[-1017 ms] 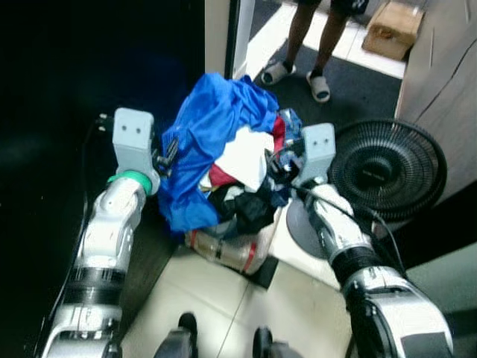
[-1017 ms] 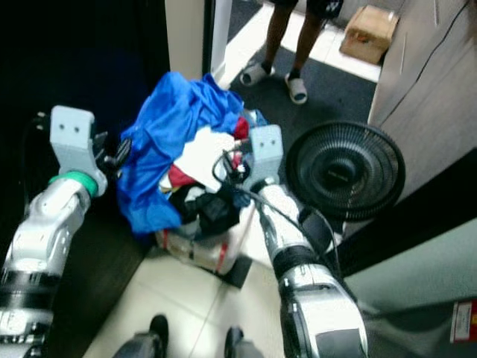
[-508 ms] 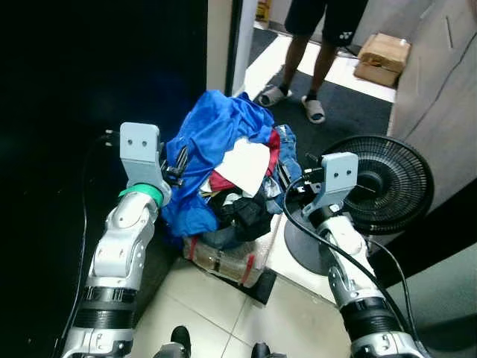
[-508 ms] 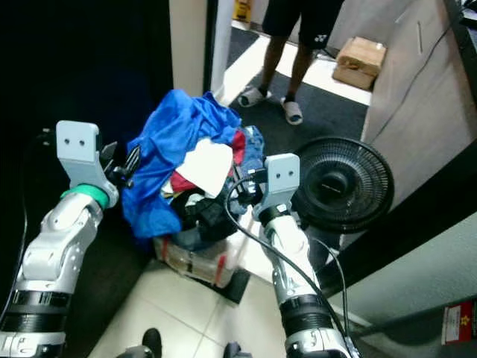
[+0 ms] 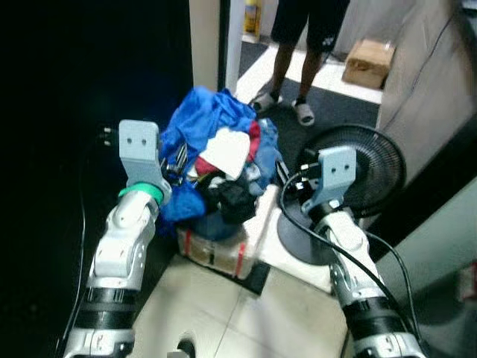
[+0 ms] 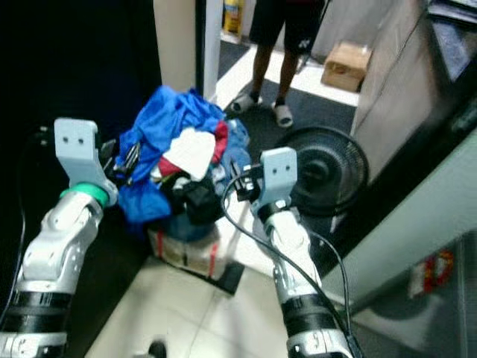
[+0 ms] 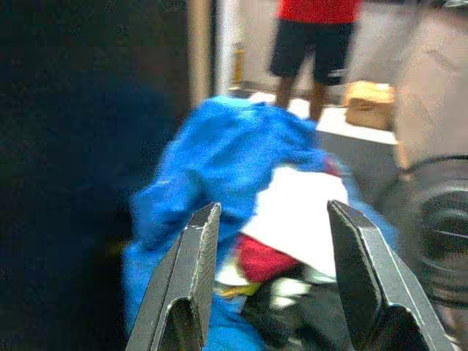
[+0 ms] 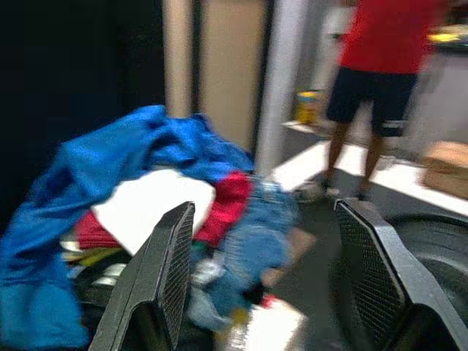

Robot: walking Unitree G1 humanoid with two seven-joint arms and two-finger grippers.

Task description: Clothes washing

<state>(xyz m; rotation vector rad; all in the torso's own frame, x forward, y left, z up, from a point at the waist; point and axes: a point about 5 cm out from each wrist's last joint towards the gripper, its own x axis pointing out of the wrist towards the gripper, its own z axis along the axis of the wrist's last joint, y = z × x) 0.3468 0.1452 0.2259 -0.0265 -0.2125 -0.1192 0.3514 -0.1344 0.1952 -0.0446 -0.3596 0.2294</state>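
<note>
A heap of clothes (image 5: 220,175) is piled high on a pale wrapped box (image 5: 215,255) on the floor ahead. A big blue garment (image 5: 205,123) drapes its top and left side, with a white piece (image 5: 227,149), a red one and dark ones under it. My left gripper (image 7: 274,212) is open, close against the blue garment on the heap's left side (image 5: 177,159). My right gripper (image 8: 268,208) is open too and holds nothing. It hovers just off the heap's right side (image 5: 289,186), in front of denim and red cloth (image 8: 245,219).
A black floor fan (image 5: 369,168) stands right behind my right arm, its round base (image 5: 298,242) on the tiles. A person (image 5: 302,45) in sandals stands in the doorway beyond. A cardboard box (image 5: 367,61) lies further back. Dark space lies left; a grey wall runs right.
The whole view has shifted, so the camera moved. My right gripper, pressed into the heap's right side a second ago, now sits clear of it. The left gripper stays by the blue garment.
</note>
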